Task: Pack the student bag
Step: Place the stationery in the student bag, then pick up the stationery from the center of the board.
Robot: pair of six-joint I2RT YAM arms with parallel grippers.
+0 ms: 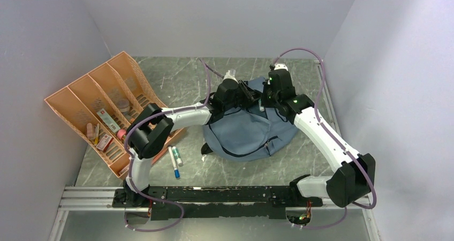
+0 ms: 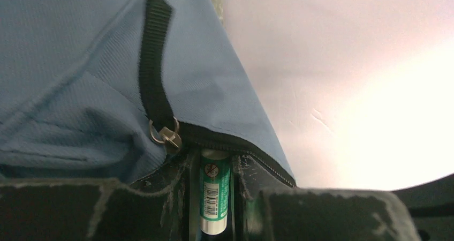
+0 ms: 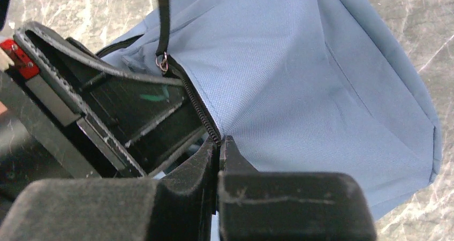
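Grey-blue bag slumped on the table, right of centre, with its far end under both wrists. Black straps trailing at the near-left side. Mouth at the far end, edged by a black zipper; metal pull hanging there from a black tab. Right gripper clamped on the zipper edge of the bag, a thin fold of fabric and zipper pinched between the 2 fingers, with no gap showing between them. Left gripper just beside it at the mouth, narrowly parted and closed around a green marker. Marker upright between the 2 fingers, white barcode label facing the wrist camera, top end tucked under the zipper lip; how far inside, cannot tell. Seen from the right wrist, the left gripper's black fingers fill the opening, with a green glint between them. Further out, at the left wall, an orange tray lying tilted, split into 4 slots. Small boxes and tubes gathered at its near ends, too small to name. Between tray and bag, 2 pens side by side on the table, near the left arm's elbow: 1 blue-tipped, 1 green-tipped. Grey walls closing in the table on 3 sides.
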